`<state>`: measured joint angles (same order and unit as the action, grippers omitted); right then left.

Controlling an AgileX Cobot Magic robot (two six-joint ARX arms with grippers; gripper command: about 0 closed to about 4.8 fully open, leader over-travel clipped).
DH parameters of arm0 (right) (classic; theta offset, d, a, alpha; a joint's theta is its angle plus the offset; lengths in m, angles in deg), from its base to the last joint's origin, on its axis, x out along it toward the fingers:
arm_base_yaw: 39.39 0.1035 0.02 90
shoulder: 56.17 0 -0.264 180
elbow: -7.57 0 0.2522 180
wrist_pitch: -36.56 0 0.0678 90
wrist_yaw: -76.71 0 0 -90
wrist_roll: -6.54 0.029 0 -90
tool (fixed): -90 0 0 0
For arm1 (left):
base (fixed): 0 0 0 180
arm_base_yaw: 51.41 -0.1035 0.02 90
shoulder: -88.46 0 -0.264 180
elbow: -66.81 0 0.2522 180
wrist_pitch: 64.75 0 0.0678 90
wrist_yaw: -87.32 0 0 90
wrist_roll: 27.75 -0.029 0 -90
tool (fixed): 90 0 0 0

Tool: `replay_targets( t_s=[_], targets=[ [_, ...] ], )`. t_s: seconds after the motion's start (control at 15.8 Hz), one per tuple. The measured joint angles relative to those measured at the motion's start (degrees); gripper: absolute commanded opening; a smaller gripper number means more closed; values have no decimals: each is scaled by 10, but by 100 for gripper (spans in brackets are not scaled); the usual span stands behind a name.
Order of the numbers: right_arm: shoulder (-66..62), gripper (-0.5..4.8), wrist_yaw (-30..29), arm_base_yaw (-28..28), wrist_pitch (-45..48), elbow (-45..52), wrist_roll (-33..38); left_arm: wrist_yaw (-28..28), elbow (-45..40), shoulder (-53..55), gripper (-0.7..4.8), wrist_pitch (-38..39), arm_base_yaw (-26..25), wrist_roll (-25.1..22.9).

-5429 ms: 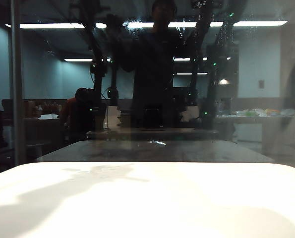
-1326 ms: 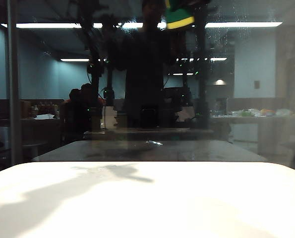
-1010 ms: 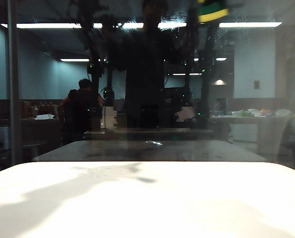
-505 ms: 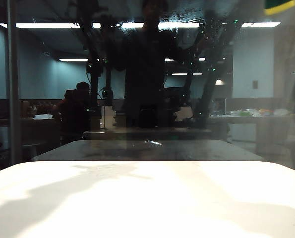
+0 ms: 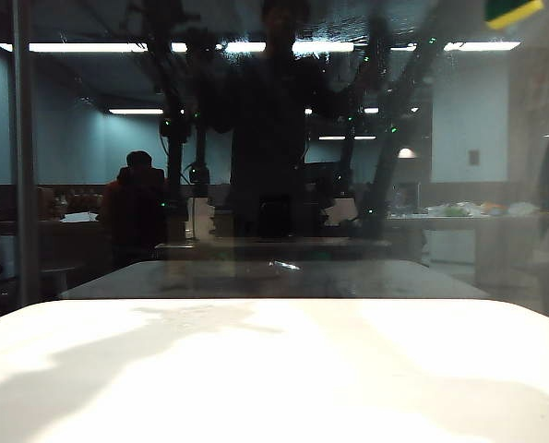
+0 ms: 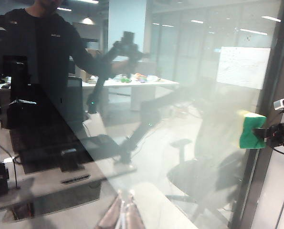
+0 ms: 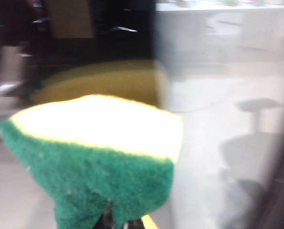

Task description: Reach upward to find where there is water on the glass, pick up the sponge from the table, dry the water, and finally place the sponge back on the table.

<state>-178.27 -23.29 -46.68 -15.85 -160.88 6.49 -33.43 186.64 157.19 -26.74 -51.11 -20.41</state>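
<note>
1. No text, label, brand, number or sign can be read in any view.
2. A whiteboard (image 6: 243, 67) behind the glass (image 6: 180, 119) carries marks too faint to read.

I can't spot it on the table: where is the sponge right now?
The sponge is up in the exterior view's top right corner, against the glass, held by the right gripper; the left wrist view shows it beside the dark frame post.
</note>
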Motion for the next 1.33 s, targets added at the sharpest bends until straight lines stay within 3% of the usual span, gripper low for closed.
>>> replay_targets(
  t_s=[0.25,0.69,1.33],
  targets=[
    [54,-9,-43,57,-17,0,0,1,0,0,-5,0,0,-12],
    [168,-9,-16,68,-108,15,2,0,0,1,-5,0,0,-13],
    [425,-9,40,197,-121,456,-33,-1,0,1,-5,46,0,-13]
  ],
)
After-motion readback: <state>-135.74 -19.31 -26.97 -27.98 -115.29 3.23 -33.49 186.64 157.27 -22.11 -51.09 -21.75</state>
